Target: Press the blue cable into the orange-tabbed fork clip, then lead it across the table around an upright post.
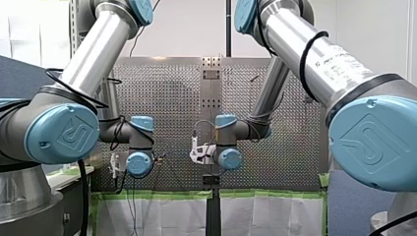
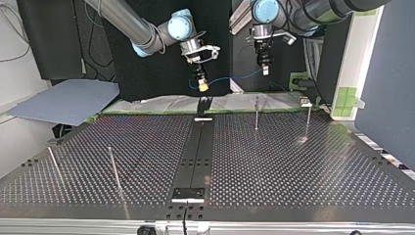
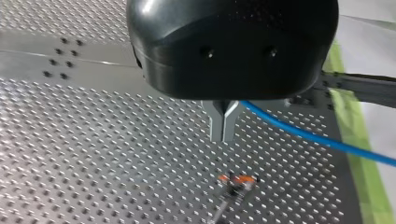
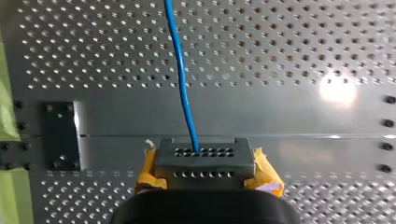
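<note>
Both my left gripper (image 3: 223, 135) and my right gripper (image 4: 201, 156) were pinched tight on the blue cable (image 4: 178, 70) above the table (image 4: 289, 56)

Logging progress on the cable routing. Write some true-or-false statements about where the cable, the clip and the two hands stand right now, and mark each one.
1. The thin blue cable is gripped by both my left hand and my right hand. True.
2. The cable already sits in the small orange-tabbed fork clip. False: the cable runs through the air above the clip, which stands on the table beneath my left hand.
3. My left hand's metal fingers are open. False: they are shut on the cable.
4. Thin upright metal posts stand on the perforated metal table. True.
</note>
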You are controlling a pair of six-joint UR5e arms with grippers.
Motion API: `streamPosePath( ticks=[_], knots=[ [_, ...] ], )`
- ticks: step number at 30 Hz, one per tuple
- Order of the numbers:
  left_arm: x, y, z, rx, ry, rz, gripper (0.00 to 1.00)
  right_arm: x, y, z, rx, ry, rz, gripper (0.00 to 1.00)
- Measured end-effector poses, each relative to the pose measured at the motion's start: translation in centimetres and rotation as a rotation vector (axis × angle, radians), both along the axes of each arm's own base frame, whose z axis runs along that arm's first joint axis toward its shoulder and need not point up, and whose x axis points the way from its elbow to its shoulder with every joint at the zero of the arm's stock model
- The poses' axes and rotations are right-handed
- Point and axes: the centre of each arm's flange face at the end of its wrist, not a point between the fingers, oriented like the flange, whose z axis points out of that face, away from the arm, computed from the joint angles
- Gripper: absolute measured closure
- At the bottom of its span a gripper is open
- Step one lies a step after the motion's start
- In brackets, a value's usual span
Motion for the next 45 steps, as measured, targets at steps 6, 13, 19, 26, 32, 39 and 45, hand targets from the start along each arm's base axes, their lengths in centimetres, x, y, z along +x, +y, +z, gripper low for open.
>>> streamPosePath(
  ticks=[6, 13, 19, 26, 32, 39, 45],
  knots=[
    [1.2, 1.2, -1.5, 0.006, 0.015, 0.0, 1.0, 1.1, -0.9, -1.9, 0.019, -0.005, 0.001, 1.0],
    [3.7, 1.5, -3.1, -0.002, -0.001, 0.007, 1.0, 1.0, -1.3, -5.5, 0.061, 0.031, -0.005, 1.0],
    [5.1, 1.4, -5.0, 0.0, 0.024, 0.0, 1.0, 0.6, -2.1, -7.6, 0.081, 0.045, -0.017, 1.0],
    [6.2, 1.6, -6.3, 0.013, 0.053, -0.003, 1.0, 1.6, -3.5, -6.8, 0.067, 0.026, -0.02, 1.0],
    [7.6, 2.0, -6.2, 0.012, 0.055, 0.002, 1.0, 2.6, -4.6, -5.9, 0.065, 0.024, -0.018, 1.0],
    [9.5, 2.3, -5.9, 0.009, 0.057, 0.011, 1.0, 3.0, -5.5, -5.3, 0.06, 0.016, -0.02, 1.0],
    [10.9, 2.6, -5.7, 0.0, 0.056, 0.011, 1.0, 2.4, -6.4, -5.3, 0.061, 0.014, -0.03, 1.0]
  ],
)
